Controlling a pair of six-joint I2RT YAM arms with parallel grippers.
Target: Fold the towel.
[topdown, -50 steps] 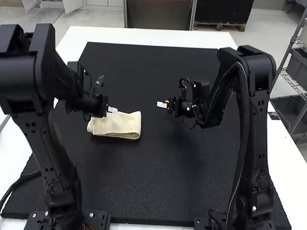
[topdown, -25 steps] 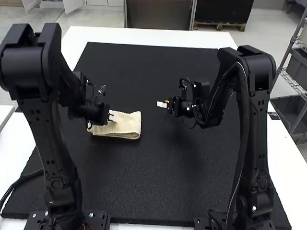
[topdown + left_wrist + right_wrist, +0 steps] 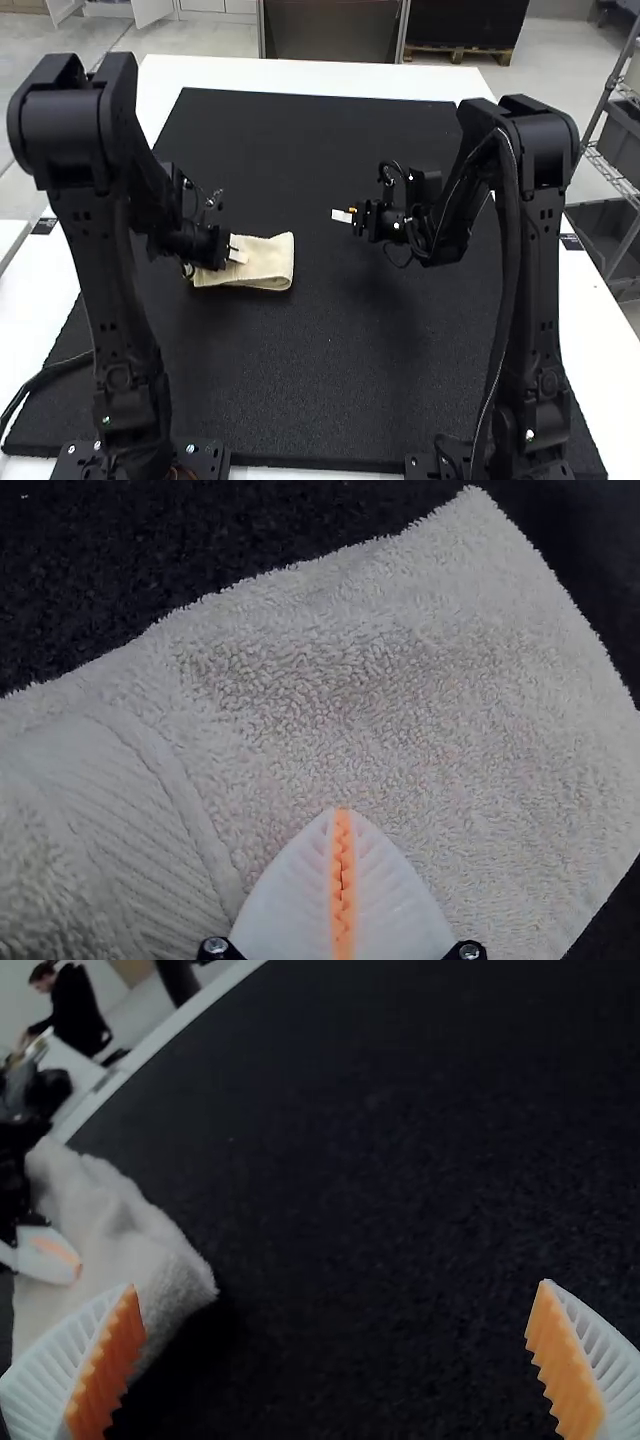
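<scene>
the cream towel is lying on the black mat, folded up into a narrow pad, though how many layers it is making i cannot tell. the left gripper is reaching over the towel's left part, so most of the cloth is spreading out to the right of its fingertips. in its own wrist view the left gripper is keeping its two fingers together over the towel, the orange pads meeting along the middle; whether it is pinching any cloth beneath the tips, i cannot tell. a smooth woven band is running across the towel beside those fingers.

the right gripper is hovering apart from the towel, to its right and a little farther toward the far side. seen from its own wrist, the right gripper is standing wide open, its pads facing each other well apart and holding nothing.

compared with a second ago, the left gripper is sitting lower, down at the towel, where before it was hovering above it, and its arm is leaning closer to the towel. the towel's right end is staying put. the right gripper is showing slightly farther from the towel.
</scene>
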